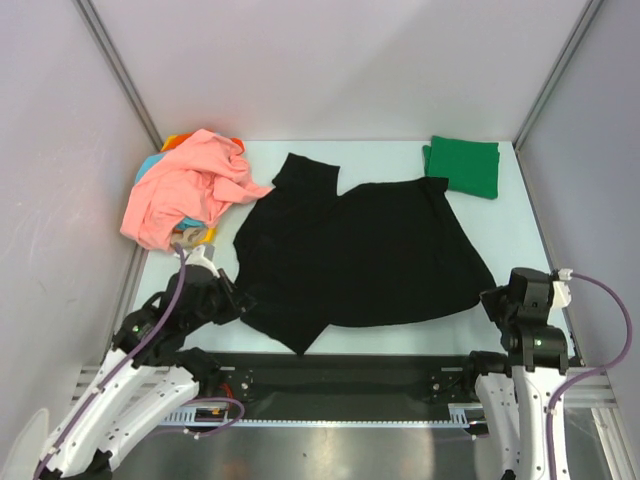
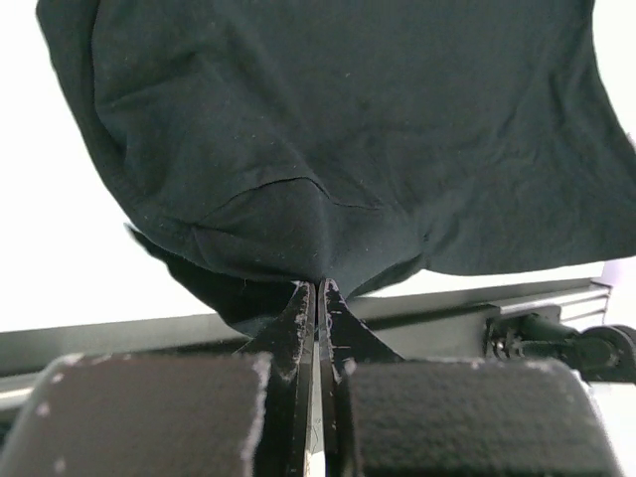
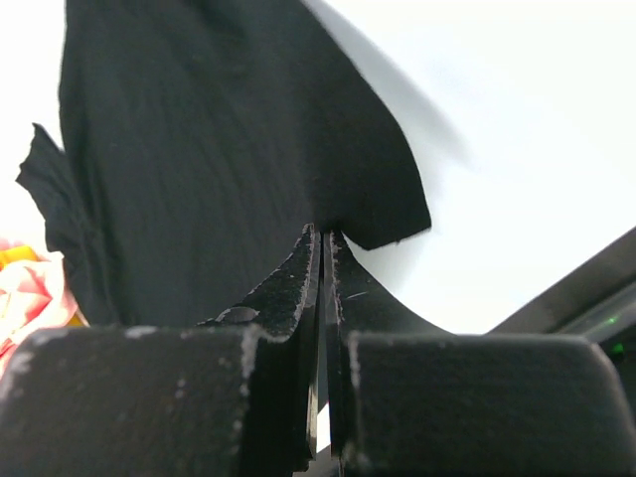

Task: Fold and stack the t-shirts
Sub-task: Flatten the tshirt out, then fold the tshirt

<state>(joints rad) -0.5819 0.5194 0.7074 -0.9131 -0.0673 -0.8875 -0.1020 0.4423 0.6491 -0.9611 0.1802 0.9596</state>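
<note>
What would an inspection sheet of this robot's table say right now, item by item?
Surface: pale table, bare around the cloth.
Job's things: black t-shirt spread out and rumpled; green t-shirt folded at the far right corner; salmon-pink t-shirt crumpled on a heap at far left.
Clutter: nothing seen.
Grippers: left gripper and right gripper, both with jaws closed on the black t-shirt's near edge.
Cables: purple cable loops beside the right arm; second purple cable runs along the left arm.
Surroundings: plain grey walls; black rail at the near edge.
</note>
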